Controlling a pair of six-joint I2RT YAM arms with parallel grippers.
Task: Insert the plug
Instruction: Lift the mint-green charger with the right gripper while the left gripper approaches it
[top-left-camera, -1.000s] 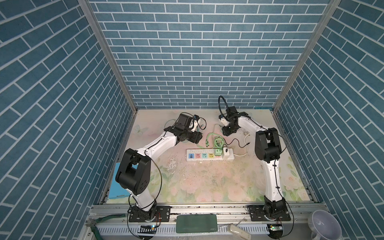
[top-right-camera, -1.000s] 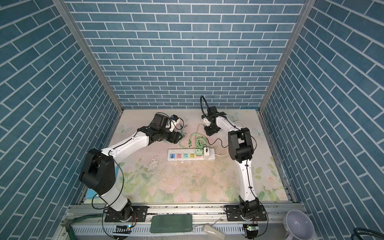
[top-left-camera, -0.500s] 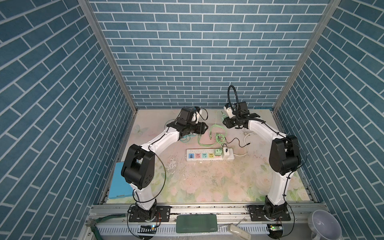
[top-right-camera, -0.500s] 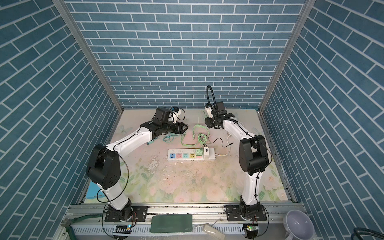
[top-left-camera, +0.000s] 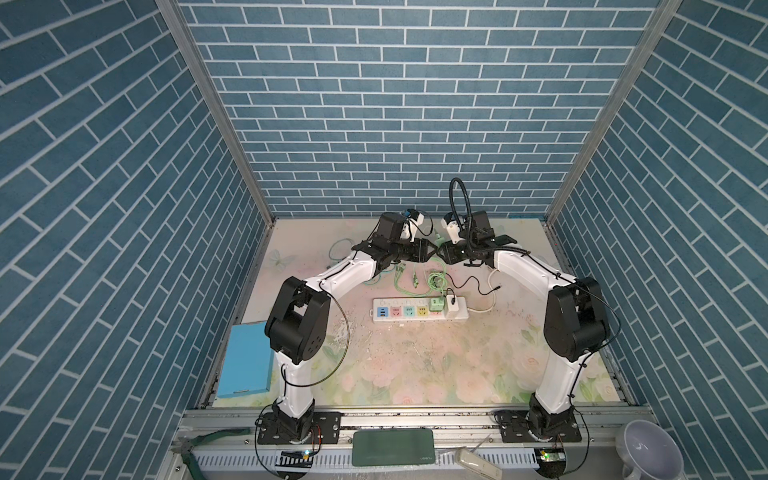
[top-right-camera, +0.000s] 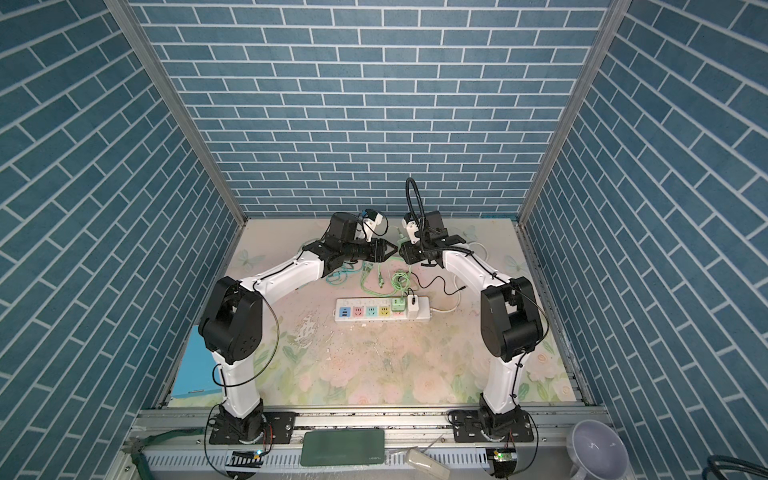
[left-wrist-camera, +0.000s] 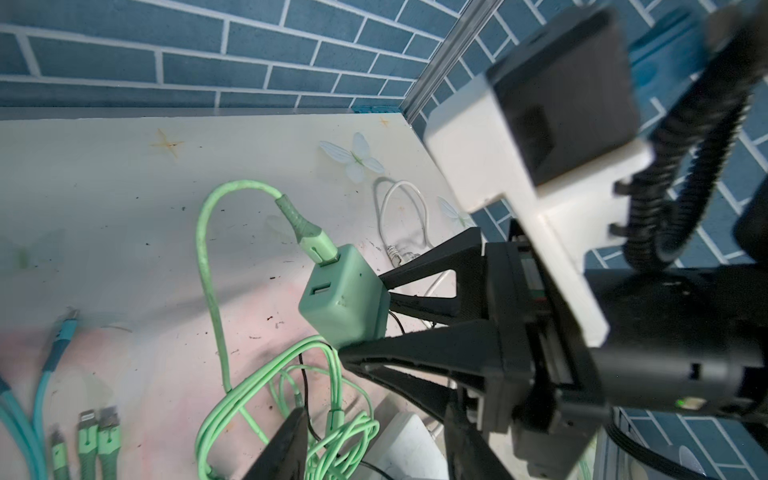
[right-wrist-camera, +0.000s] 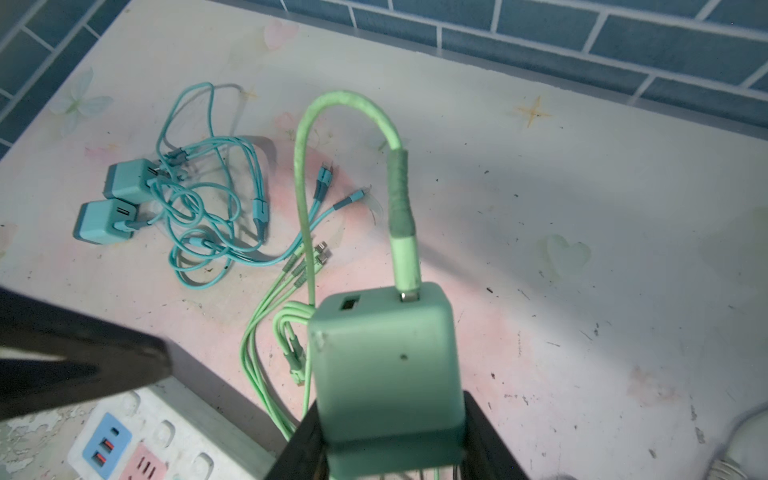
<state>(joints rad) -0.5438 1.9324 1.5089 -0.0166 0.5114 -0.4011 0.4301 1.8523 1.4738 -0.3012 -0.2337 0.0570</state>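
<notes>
Right wrist: blocky matte-green plug (right-wrist-camera: 386, 365)

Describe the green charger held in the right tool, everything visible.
The green charger is a rounded cube of matte plastic, scuffed, with a small dark dot on one side. Its outer face has two ports: one empty, one holding a green cable that arches over and down to the table. The right tool clamps its other end, holding it in the air. Its prongs are hidden.

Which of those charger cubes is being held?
The green charger in the right pincer; both blue chargers lie on the table, another green one sits in the power strip.
</notes>
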